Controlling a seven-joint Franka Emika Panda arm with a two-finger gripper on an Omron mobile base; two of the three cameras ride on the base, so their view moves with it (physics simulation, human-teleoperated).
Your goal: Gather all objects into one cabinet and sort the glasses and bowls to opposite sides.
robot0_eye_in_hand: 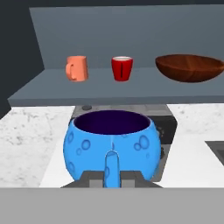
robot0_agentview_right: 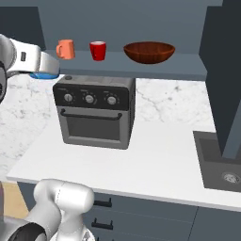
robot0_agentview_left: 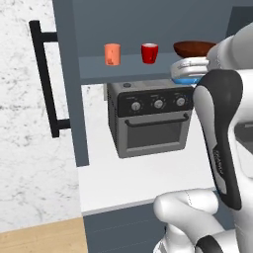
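The gripper [robot0_eye_in_hand: 113, 177] is closed on the blue bowl [robot0_eye_in_hand: 111, 146], its fingers pinching what looks like the near wall or a small handle at the bowl's front — which of the two cannot be told. The bowl is round, bright blue with darker spots and a dark purple inside, and it sits upright in the grip, lifted off the counter. From the hand view it hangs in front of a grey toaster oven [robot0_agentview_right: 95, 112], above the oven's top and below the shelf edge.

Beyond it, the slate blue-grey cabinet [robot0_agentview_right: 188, 63] stands open, its door [robot0_agentview_left: 69, 84] swung out to the left with a long black bar handle [robot0_agentview_left: 45, 79]. On the one flat shelf stand three things in a row, each apart from the next: an orange cup [robot0_eye_in_hand: 77, 68] at the left, a red cup [robot0_eye_in_hand: 122, 68] in the middle, and a wide dark brown bowl [robot0_eye_in_hand: 189, 68] at the right.

The oven rests on a plain white counter [robot0_agentview_right: 160, 160], with a dark sink [robot0_agentview_right: 221, 164] set in at the far right.
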